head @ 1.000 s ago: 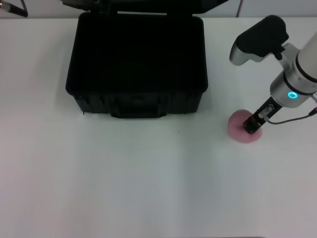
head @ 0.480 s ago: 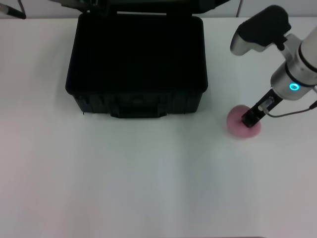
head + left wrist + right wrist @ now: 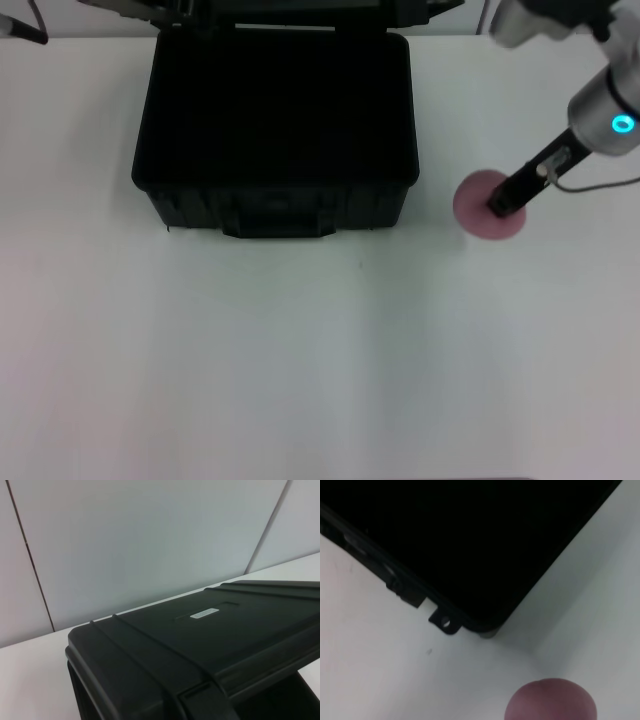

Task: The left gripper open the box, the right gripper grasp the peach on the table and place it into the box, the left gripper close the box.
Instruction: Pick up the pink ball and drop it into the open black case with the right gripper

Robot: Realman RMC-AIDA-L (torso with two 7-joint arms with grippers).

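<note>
One peach [image 3: 482,205] sits clamped in your right gripper [image 3: 503,203], right of the open box [image 3: 275,130].

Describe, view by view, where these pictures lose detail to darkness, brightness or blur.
Head view: the open box interior is solid black, the table bright and nearly featureless. Left wrist view: the box lid is dim but its ribs show. Right wrist view: the peach at the edge is soft and blurred.

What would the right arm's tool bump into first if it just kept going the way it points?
The peach. The right tool slants down onto it already, apparently gripping it, so nothing lies between. Past the peach, the line would probably meet the white table.
</note>
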